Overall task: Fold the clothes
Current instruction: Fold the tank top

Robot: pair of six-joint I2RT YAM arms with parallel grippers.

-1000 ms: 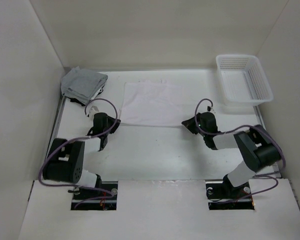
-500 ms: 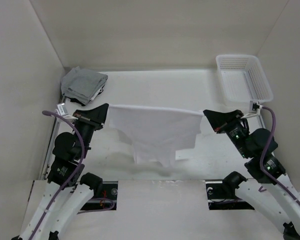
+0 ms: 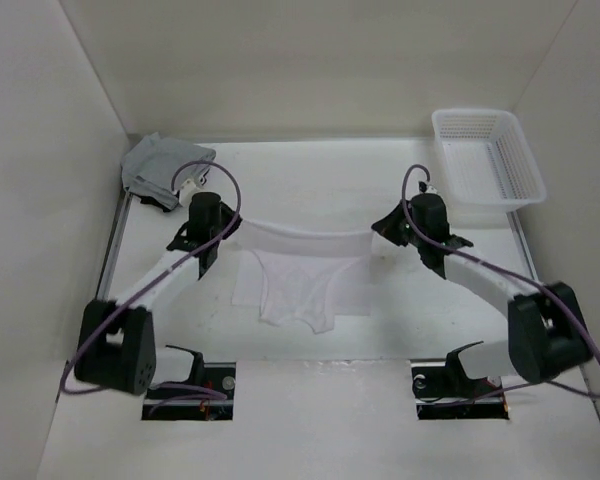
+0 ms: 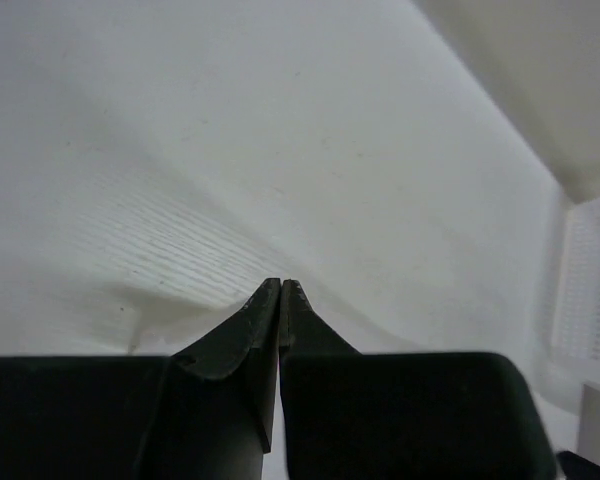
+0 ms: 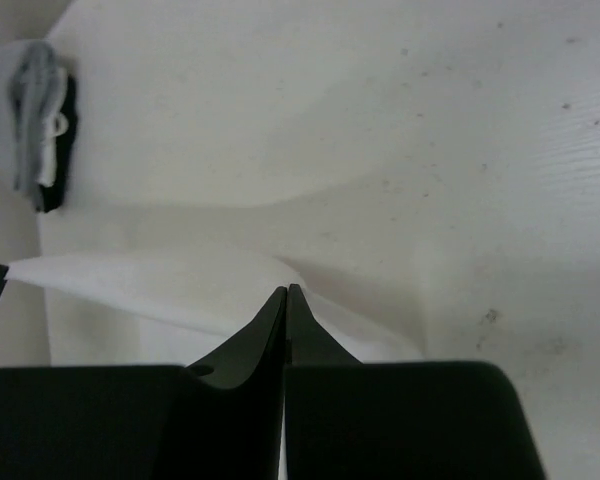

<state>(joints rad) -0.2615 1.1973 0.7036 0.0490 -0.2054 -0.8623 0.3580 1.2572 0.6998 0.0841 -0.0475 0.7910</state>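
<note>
2 ends of the garment (image 3: 298, 285) were pinched by the left gripper (image 3: 232, 228) and right gripper (image 3: 377, 231); taut, level lowering was advised

You've got one white garment (image 3: 300, 285), one grey cloth stack (image 3: 152, 165), one plastic basket (image 3: 492, 203), two tools: left tool (image 4: 280, 290), right tool (image 5: 286, 295).

The clothes (image 3: 298, 280) — one thin white garment — hang by the top edge between my left end effector (image 3: 232, 228) and right end effector (image 3: 377, 230), lower part rumpled on the desk (image 3: 310, 180).
</note>
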